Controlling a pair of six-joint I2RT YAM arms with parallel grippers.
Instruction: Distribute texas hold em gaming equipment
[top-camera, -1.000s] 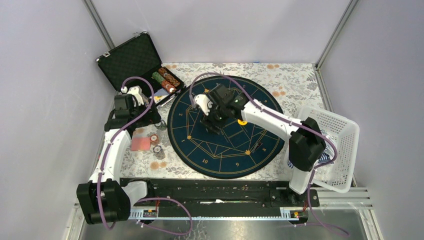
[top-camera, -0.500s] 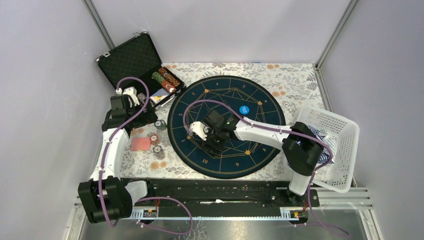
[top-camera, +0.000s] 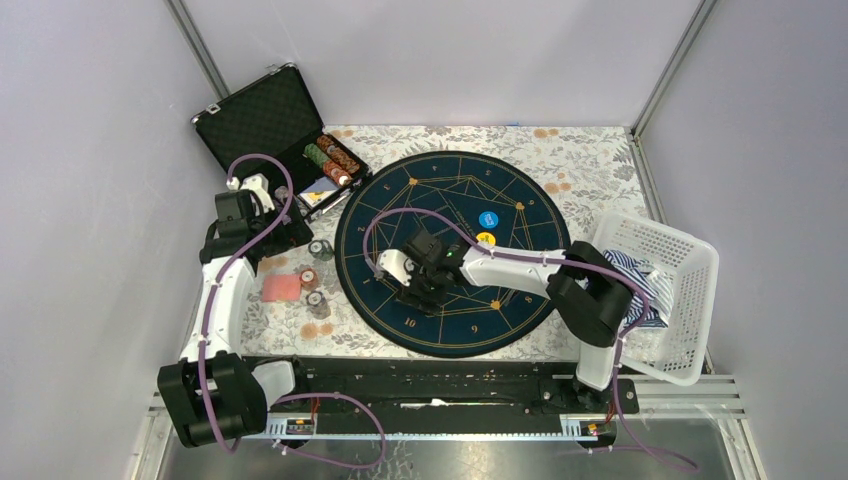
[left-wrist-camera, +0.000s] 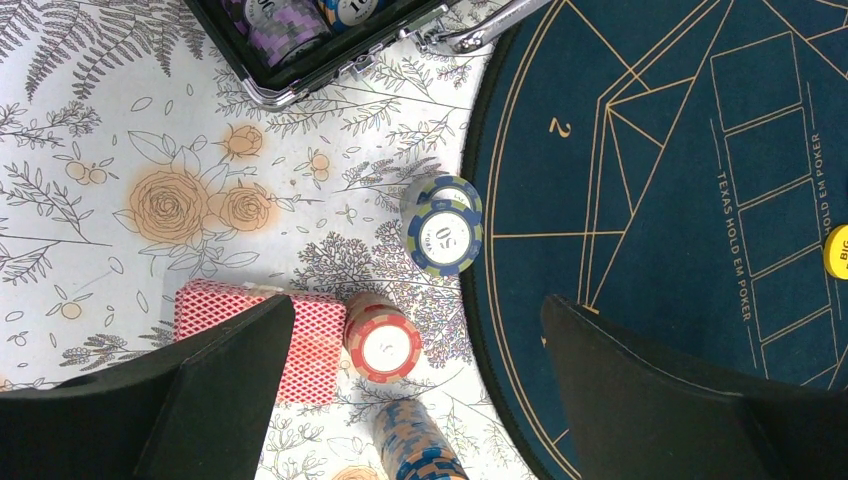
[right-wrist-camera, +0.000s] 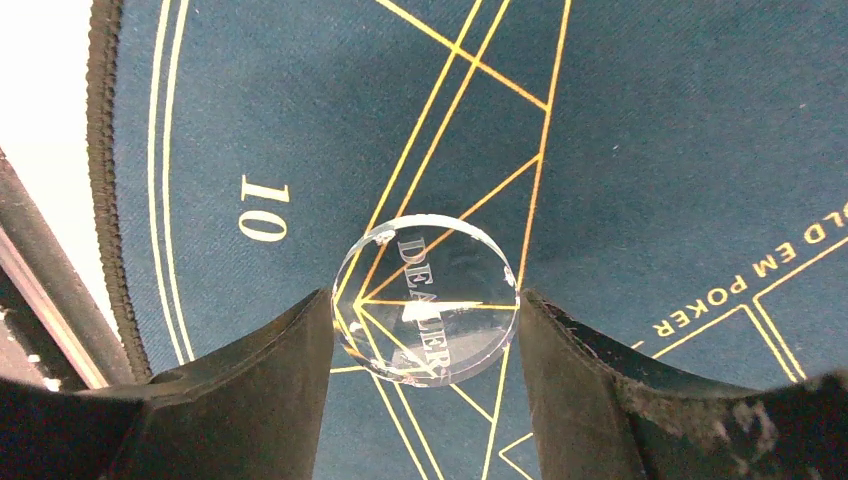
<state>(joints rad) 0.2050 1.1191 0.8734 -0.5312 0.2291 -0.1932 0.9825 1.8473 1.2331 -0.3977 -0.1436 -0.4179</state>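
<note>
"Clear acrylic disc stamped DEALER (right-wrist-camera: 430, 290), pinched in the right gripper (right-wrist-camera: 425, 310). Which step is this?"

"Setting out the buttons, I'd judge. The black fingers press on opposite edges of the disc. It is low over the round dark-blue felt mat (right-wrist-camera: 650, 120), just beside the gold numeral 10 (right-wrist-camera: 262, 208) at the mat's near-left rim. Whether it rests on the felt or hangs just above it, I cannot tell."

"And the next move?"

"Probably to settle it flat, then part the fingers evenly and lift straight up. It looks thin and slick, so a lopsided release could drag it."

"The other arm?"

"The left gripper (left-wrist-camera: 415, 305) hovers left of the mat, spread as wide as it goes and holding nothing, above the loose chips."

"Your count?"

"Three button discs: the clear one, plus a round blue disc (top-camera: 488, 219) and a round yellow disc (top-camera: 485, 238) close together farther in on the mat. Three chip stacks stand off the mat's left edge: a blue-and-cream stack (left-wrist-camera: 442, 225), a red-and-white stack (left-wrist-camera: 382, 340) and a blue-and-orange stack (left-wrist-camera: 415, 450). One red-backed deck of cards (left-wrist-camera: 315, 335) lies just left of the red-and-white stack. The open black hard case (top-camera: 262, 120), far left, holds more rows of chips, too small to count."
</note>
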